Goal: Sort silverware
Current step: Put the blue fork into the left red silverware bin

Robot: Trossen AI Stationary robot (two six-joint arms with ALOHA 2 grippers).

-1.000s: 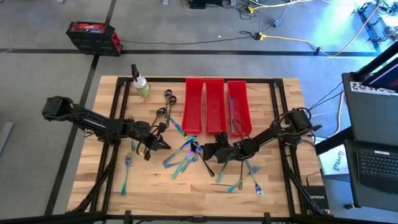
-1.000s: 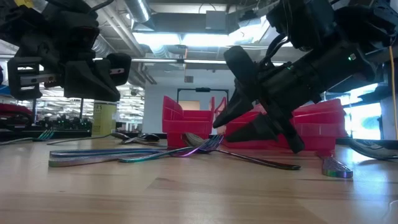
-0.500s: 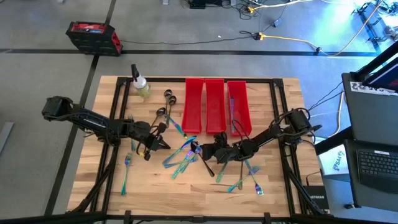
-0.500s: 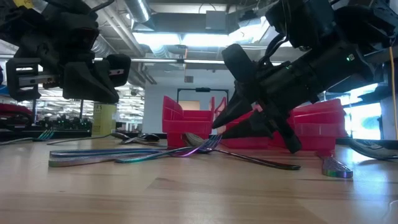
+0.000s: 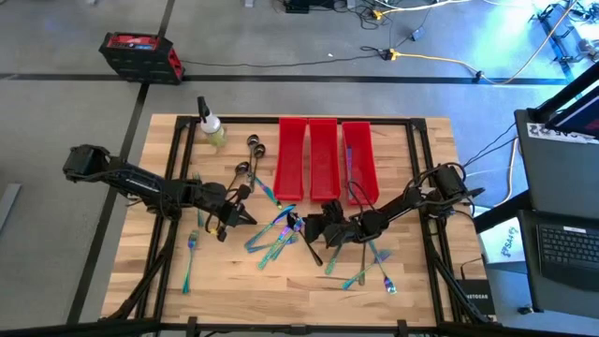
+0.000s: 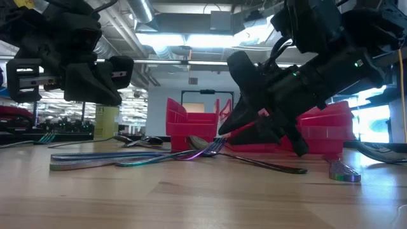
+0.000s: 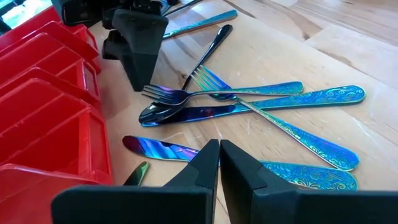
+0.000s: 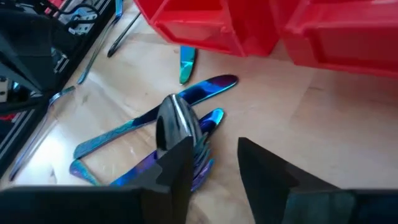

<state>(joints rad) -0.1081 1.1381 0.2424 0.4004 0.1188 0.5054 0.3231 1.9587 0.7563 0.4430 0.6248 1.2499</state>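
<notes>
Iridescent blue-teal forks, spoons and knives lie crossed in a pile (image 5: 274,236) (image 7: 249,106) at the table's middle. A dark grey spoon (image 5: 314,250) (image 8: 176,119) lies on it with its bowl raised on the pile (image 6: 197,141). My right gripper (image 5: 314,227) (image 8: 212,155) is open and low over the pile's right edge, its fingers pointing left at the spoon's bowl. My left gripper (image 5: 241,213) (image 7: 219,163) is shut on nothing and hovers above the table (image 6: 95,79) just left of the pile. My right gripper has one fingertip (image 8: 180,146) right behind the dark spoon's bowl (image 8: 176,119); I cannot tell whether it touches. The spoon's handle end (image 6: 299,170) lies on the table.
Three long red bins (image 5: 323,159) stand side by side at the far middle; one piece lies in the right one (image 5: 349,161). A spray bottle (image 5: 211,127) stands far left. Loose pieces lie near right (image 5: 372,267), near left (image 5: 190,255) and beside the bins (image 5: 251,159).
My right gripper has edged a little toward the table's left, closer to the pile, and its wrist has sunk slightly. The left arm and the silverware have kept still.
</notes>
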